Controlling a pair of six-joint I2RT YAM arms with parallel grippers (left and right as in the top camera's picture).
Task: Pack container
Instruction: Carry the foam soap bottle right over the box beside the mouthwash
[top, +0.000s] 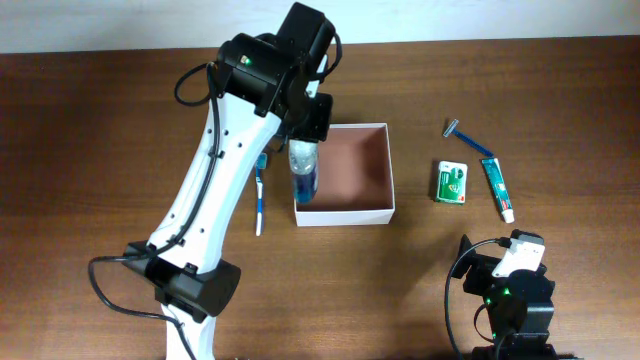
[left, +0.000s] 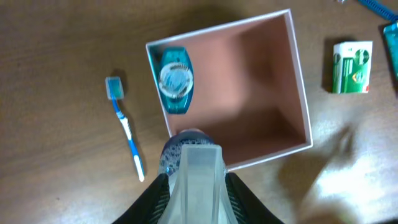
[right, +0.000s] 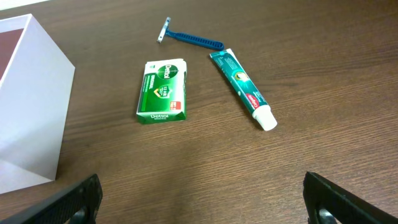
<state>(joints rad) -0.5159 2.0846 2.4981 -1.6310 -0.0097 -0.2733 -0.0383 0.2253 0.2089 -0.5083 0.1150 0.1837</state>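
The container (top: 355, 165) (left: 249, 81) (right: 31, 112) sits open-topped near the middle of the worktop (top: 100, 130), square to its edges. Most of its pinkish-brown floor is bare.

A bottle (top: 303, 185) (left: 175, 81) hangs at the container's left wall. Its blue-filled lower end is still above the box's rim, and its clear, bubbly upper end is higher up. The left jaws are clenched on that upper end. In the left wrist view the dark fingers (left: 155, 199) press in from both sides on the pale bottle top. The left arm (top: 215, 170) reaches in from the near left edge and bends over the container's far left corner.

A toothbrush (top: 260, 195) (left: 124, 127) lies just left of the container. It runs roughly along the left wall without touching it, with its head at the far end.

To the right, well apart from the box, lies a green-and-white packet (top: 452, 182) (left: 352, 66) (right: 163, 91). A tube (top: 497, 187) (right: 242, 89) lies just right of it, white cap toward the near edge. A blue razor (top: 468, 138) (right: 186, 38) lies beyond both, its handle reaching to the tube's far end.

The right arm (top: 510, 290) is folded at the near right edge. The right jaws are spread wide and grasp nothing, facing the packet and tube over bare wood.
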